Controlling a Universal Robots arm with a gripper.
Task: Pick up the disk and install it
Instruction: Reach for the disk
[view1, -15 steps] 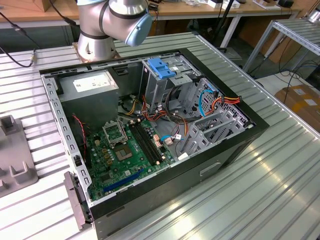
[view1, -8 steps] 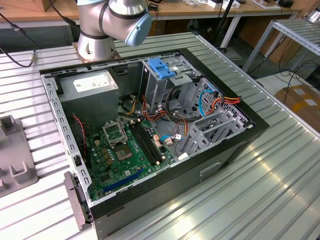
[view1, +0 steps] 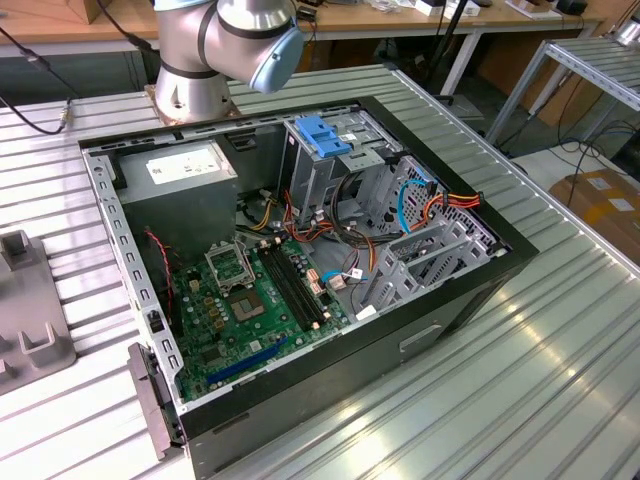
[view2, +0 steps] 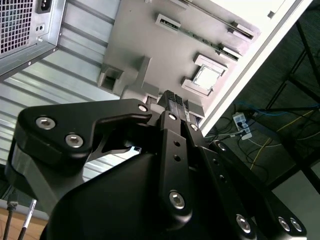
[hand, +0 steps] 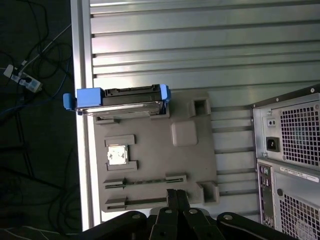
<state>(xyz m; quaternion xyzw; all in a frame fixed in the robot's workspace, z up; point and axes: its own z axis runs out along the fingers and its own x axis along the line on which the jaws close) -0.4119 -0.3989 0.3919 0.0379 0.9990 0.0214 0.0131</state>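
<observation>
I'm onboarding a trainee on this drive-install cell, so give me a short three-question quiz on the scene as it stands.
1. True or false: the gripper already holds the disk.
2. Where is the disk? A) inside the drive bay B) on the grey fixture tray C) on the floor
3. Fill in: the computer case lies with its side panel ____, so the motherboard shows.
Key: 1 false, the gripper is shut and holds nothing; 2 B; 3 off.
</observation>
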